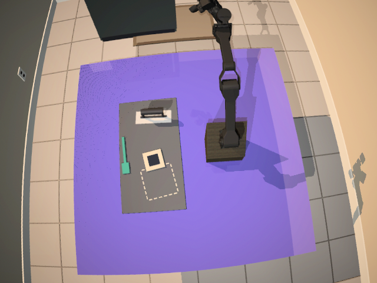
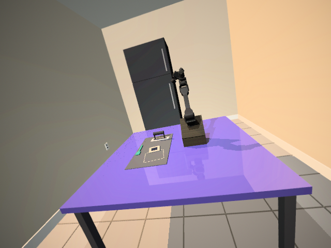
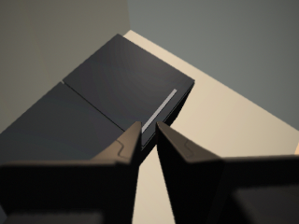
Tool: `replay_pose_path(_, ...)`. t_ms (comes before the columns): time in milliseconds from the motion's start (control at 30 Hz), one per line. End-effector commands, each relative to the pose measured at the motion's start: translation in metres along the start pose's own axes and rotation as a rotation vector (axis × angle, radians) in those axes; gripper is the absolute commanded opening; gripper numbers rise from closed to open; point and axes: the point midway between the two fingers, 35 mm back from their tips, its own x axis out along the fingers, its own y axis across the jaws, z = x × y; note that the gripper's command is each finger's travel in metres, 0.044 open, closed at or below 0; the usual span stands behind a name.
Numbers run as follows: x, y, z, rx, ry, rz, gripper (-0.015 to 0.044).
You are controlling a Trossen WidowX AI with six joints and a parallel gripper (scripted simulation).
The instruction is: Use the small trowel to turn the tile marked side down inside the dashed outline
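The green trowel (image 1: 123, 155) lies flat on the grey mat (image 1: 150, 150), along its left edge, blade end toward the front. The cream tile (image 1: 154, 160) lies with its dark marked square facing up, overlapping the far edge of the dashed outline (image 1: 159, 181). My gripper (image 1: 198, 6) is raised high behind the table, far from the mat, and points at the fridge. In the wrist view the fingers stand almost together with a thin gap and nothing between them. The exterior view shows the trowel (image 2: 139, 151), the tile (image 2: 154, 149) and the gripper (image 2: 176, 74).
A dark handled block (image 1: 153, 114) sits on a white pad at the mat's far end. The arm's dark base block (image 1: 225, 141) stands to the right of the mat. A dark fridge (image 1: 131, 16) stands behind the table, close to the gripper.
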Motion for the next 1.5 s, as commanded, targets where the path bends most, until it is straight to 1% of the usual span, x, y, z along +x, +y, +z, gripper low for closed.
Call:
replay_pose_path(0, 0.0, 0.0, 0.0, 0.0, 0.0, 0.0, 0.0)
replay_pose_path(433, 0.0, 0.0, 0.0, 0.0, 0.0, 0.0, 0.0)
replay_pose_path(600, 0.0, 0.0, 0.0, 0.0, 0.0, 0.0, 0.0126)
replay_pose_path(667, 0.003, 0.008, 0.0, 0.006, 0.011, 0.019, 0.0179)
replay_pose_path(767, 0.012, 0.044, -0.001, 0.031, 0.057, 0.101, 0.0258)
replay_pose_path(800, 0.014, 0.057, -0.002, 0.039, 0.074, 0.13, 0.027)
replay_pose_path(967, 0.022, 0.122, -0.003, 0.075, 0.159, 0.276, 0.027)
replay_pose_path(1133, 0.02, 0.186, -0.002, 0.103, 0.248, 0.422, 0.027)
replay_pose_path(1300, 0.008, 0.249, -0.001, 0.123, 0.339, 0.568, 0.027)
replay_pose_path(1467, -0.012, 0.309, 0.001, 0.138, 0.434, 0.712, 0.027)
